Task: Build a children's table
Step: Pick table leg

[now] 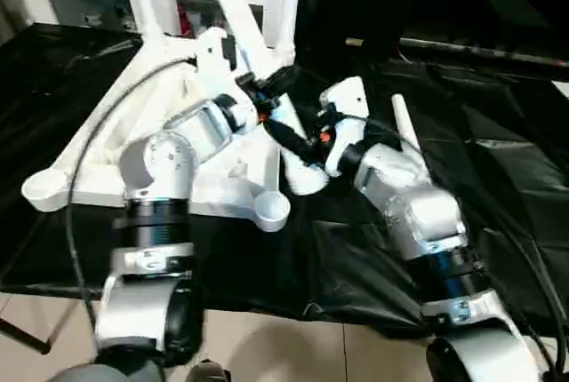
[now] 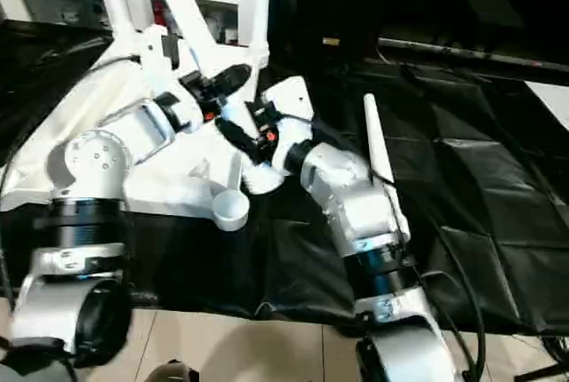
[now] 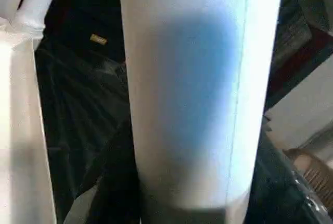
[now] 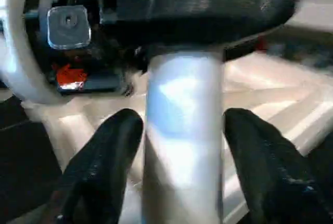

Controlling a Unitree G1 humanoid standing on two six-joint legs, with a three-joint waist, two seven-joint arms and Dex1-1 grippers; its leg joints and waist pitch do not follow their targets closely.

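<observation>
Black cloth (image 1: 462,178) under upturned table top (image 1: 107,169), slanting leg (image 1: 233,9) in left end effector (image 1: 267,91), right end effector (image 4: 182,130) apart astride it.

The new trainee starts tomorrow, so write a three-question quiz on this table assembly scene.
1. True or false: the table top lies with its ribbed underside facing up.
2. Where is the loose leg? A: lying on the black cloth, right of the table top. B: on the floor. C: standing in a socket.
3. Fill in: the number of empty corner sockets along the top's near edge is ____.

Key: 1 true; 2 A; 3 two.
</observation>
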